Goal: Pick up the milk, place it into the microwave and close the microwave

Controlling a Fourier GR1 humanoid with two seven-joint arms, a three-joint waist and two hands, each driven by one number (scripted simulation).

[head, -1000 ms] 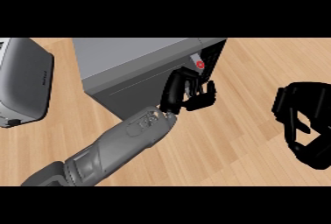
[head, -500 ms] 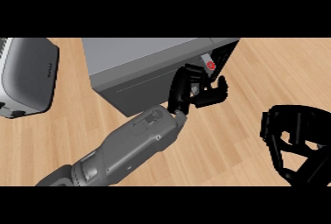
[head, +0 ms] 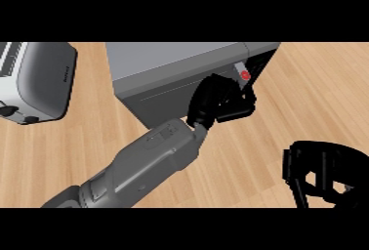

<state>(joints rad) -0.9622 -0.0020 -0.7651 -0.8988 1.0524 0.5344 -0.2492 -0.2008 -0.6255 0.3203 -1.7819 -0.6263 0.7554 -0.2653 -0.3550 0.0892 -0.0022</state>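
The grey box-shaped microwave (head: 173,73) sits at the far middle of the pale wooden surface (head: 310,93), its front turned toward the robot. Its door looks shut or very nearly shut, so the task seems to be at its closing step. The milk is nowhere in sight; it is presumably inside, but nothing here confirms that.

The left hand (head: 220,100) lies against the right part of the microwave's front, just beside the dark control strip with its red button (head: 245,74). That spot, far from the likely hinge side, suits pressing the door home. Its black fingers are bent against the panel and appear to hold nothing, though whether they are pressing or only curled cannot be told. The grey forearm (head: 144,166) runs diagonally up from the lower left edge, wrist angled toward the microwave.

The right hand (head: 324,171) hangs low at the right, well apart from the microwave, fingers curled inward around nothing visible.

A silver toaster (head: 36,80) stands at the left edge, away from the work.
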